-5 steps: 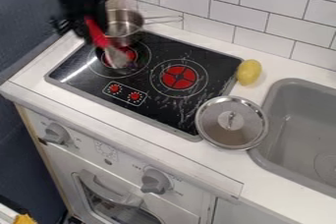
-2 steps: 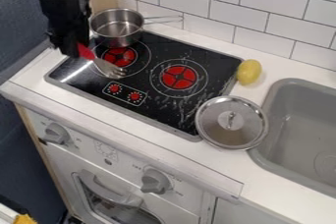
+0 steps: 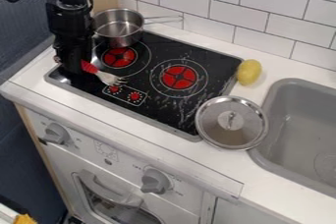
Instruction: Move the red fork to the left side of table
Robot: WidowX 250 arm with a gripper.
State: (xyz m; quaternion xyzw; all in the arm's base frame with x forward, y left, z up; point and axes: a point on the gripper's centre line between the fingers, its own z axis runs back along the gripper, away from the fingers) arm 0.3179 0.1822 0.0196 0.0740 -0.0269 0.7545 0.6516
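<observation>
Lower and flatter than a moment ago: the hand and the red-handled fork have come down the view together, and the fork's slant is gentler. Saucepan, lid and lemon unchanged.

Fork: at the left front part of the black cooktop. Red handle end at upper left, by the hand; metal tines point right and somewhat toward the front, to just beside the left red dial. Long axis runs at a shallow slant, upper left to lower right in the view. Whether the tines touch the glass, cannot tell.

Hand: closed on the fork's red handle, over the cooktop's left edge, pointing down.

Count: one fork. One saucepan, at the back left of the cooktop, its long handle pointing right. One lid, knob up, over the cooktop's right front corner and near the sink. One lemon, just beside the right back corner. Two red burners: left burner, right burner. Two red dials, the right dial being the second. One grey sink, set in the white surface. Two grey oven knobs on the front panel below.
</observation>
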